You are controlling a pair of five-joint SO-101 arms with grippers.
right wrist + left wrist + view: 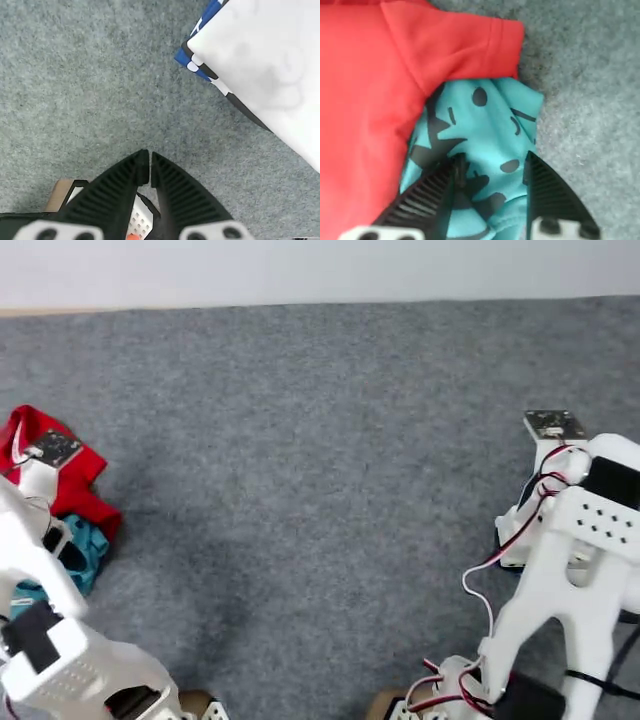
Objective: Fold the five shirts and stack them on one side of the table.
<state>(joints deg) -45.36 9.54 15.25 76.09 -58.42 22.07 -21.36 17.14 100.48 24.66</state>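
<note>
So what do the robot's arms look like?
The left arm and right arm are chunky white plastic with black motors. Thin red, white and black wires run along the right one. The left gripper and right gripper have black pointed fingers, ridged inside.

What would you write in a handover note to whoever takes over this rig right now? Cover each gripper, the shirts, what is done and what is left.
Left gripper: jaws open, over the teal patterned shirt, holding nothing.
Right gripper: jaws shut, empty, above the grey table.
Shirts: the red shirt lies partly over the teal one on the left arm's side, both rumpled.
A white item with blue and black edges sits beside the right gripper; unclear if shirts.
Done: the white item looks folded.
Left: fold and stack these two at least.
</note>
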